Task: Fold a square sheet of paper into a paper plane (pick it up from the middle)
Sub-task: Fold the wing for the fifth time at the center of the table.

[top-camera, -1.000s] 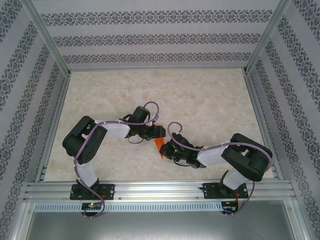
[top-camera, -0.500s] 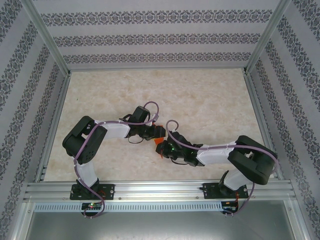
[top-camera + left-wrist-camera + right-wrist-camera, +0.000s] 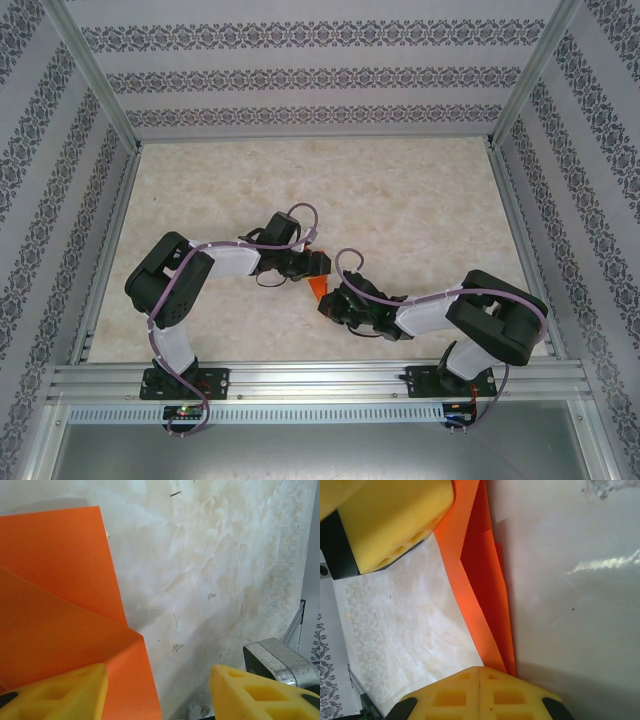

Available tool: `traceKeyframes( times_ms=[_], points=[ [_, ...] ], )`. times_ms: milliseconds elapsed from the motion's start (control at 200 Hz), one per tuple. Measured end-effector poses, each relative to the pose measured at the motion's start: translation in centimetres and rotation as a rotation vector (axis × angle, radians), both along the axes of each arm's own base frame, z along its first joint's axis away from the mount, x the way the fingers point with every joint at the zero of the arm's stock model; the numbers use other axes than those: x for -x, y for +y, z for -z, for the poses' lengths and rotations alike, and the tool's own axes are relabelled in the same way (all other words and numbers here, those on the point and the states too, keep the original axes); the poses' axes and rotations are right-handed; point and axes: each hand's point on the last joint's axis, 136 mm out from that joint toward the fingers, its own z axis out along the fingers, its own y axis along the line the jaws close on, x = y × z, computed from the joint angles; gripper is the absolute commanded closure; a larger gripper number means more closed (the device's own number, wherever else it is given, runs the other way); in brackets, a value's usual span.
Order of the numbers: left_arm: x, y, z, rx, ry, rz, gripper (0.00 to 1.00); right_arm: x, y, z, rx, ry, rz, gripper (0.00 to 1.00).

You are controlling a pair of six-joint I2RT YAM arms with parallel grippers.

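Note:
The square sheet of paper (image 3: 317, 289) is bright orange and folded into layered flaps, lying on the table between the two grippers. My left gripper (image 3: 318, 264) stands open at its far edge. In the left wrist view the paper (image 3: 60, 625) covers the left half, one yellow finger (image 3: 65, 692) rests over it, and the left gripper (image 3: 157, 682) has the paper's edge and bare table in its gap. My right gripper (image 3: 333, 303) is shut at the near side. In the right wrist view the right gripper (image 3: 480, 675) has its pads together, touching the end of the paper's narrow folded layers (image 3: 485, 595), with no paper between them.
The marble-patterned tabletop (image 3: 400, 200) is fenced by aluminium rails (image 3: 110, 250) and patterned walls (image 3: 300, 80). Both arms bend inward and meet near the table's front middle. The left gripper's yellow finger (image 3: 395, 520) is close above the paper in the right wrist view.
The right gripper slid left over the paper, hiding most of it, then drew back right, so the orange tip shows again. The left arm has not moved.

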Motion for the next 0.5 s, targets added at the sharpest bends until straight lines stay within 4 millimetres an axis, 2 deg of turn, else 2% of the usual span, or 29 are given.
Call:
traceKeyframes(
  times_ms=[500],
  points=[
    [0.12,0.02,0.04,-0.002,0.006,0.004,0.43,0.64,-0.42,-0.02,-0.015,0.009,0.024,0.93]
  ],
)
